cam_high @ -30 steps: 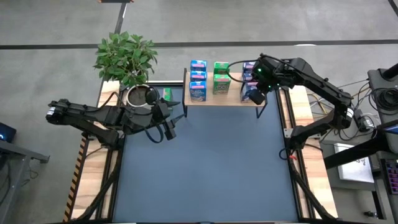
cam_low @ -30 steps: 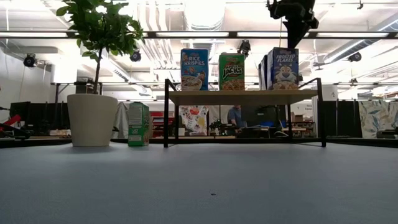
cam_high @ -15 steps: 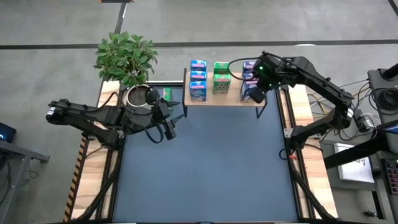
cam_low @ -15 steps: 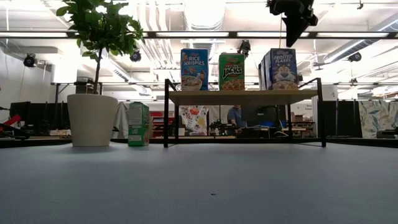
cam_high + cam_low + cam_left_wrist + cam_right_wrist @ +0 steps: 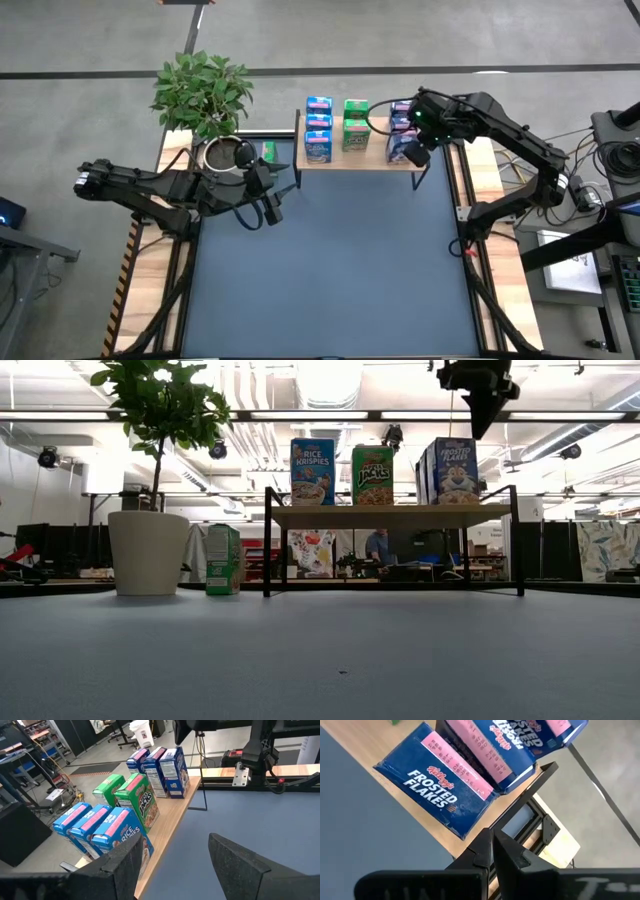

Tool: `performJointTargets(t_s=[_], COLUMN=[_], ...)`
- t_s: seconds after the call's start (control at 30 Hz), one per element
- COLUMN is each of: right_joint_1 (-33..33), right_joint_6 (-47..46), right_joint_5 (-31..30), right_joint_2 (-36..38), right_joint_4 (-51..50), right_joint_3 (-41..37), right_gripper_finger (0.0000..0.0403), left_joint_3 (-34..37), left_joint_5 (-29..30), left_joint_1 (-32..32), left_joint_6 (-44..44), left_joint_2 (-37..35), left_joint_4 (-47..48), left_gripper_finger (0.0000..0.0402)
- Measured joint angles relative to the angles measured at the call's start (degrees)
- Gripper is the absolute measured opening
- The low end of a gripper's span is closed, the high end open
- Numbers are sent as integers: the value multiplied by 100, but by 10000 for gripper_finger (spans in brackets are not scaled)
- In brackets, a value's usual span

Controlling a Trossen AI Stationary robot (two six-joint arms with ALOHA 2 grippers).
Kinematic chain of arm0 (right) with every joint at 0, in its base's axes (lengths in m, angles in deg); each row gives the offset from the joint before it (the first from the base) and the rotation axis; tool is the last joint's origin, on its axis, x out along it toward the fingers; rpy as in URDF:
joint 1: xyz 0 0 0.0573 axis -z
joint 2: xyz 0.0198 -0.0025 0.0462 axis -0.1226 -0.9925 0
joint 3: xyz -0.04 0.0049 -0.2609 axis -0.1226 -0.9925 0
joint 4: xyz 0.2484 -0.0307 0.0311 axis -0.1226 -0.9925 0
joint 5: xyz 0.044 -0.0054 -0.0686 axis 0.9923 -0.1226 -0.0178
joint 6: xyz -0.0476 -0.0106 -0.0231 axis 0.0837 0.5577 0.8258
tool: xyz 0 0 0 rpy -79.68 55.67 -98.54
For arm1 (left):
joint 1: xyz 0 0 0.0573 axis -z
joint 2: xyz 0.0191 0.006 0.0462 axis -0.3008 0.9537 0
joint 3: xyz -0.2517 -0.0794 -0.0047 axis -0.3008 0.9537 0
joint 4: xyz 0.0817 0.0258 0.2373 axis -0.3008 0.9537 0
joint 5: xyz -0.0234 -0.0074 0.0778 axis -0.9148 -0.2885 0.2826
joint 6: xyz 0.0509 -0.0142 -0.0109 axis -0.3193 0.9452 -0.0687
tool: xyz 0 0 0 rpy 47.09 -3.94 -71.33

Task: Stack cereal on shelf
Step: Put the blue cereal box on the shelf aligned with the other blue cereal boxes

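Observation:
The light-wood shelf stands at the table's far edge. On it stand rows of cereal boxes: light blue, green and dark blue. The front dark blue box stands turned a little askew to those behind it. One more green box stands on the table beside the plant pot. My right gripper hangs shut above the shelf's right end, pointing down, clear of the dark blue boxes. My left gripper stands open and empty over the table's left part, facing the shelf.
A white pot with a green plant stands at the far left, next to the shelf. The shelf's black metal frame rises at its right end, close under my right gripper. The dark blue mat lies bare in front of the shelf.
My right gripper has tipped a little above the dark blue boxes, its tip swinging slightly toward the table's right edge. It stays shut. The front dark blue box has shifted a little; the other boxes have not moved.

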Motion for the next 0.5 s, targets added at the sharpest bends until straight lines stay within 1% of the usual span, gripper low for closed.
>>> performJointTargets(t_s=[0.2,0.37,0.5], right_joint_1=[-2,-2,-2], right_joint_6=[-87,-93,-95], right_joint_5=[97,357,390], right_joint_2=[0,0,0], right_joint_4=[-5,-5,-5], right_joint_3=[-43,-43,-43], right_gripper_finger=[9,9,9], left_joint_3=[0,0,0], left_joint_5=[0,0,0], left_joint_1=[0,0,-1], left_joint_6=[1,18,18], left_joint_2=[0,0,0], left_joint_4=[0,2,2], left_gripper_finger=[210,210,210])
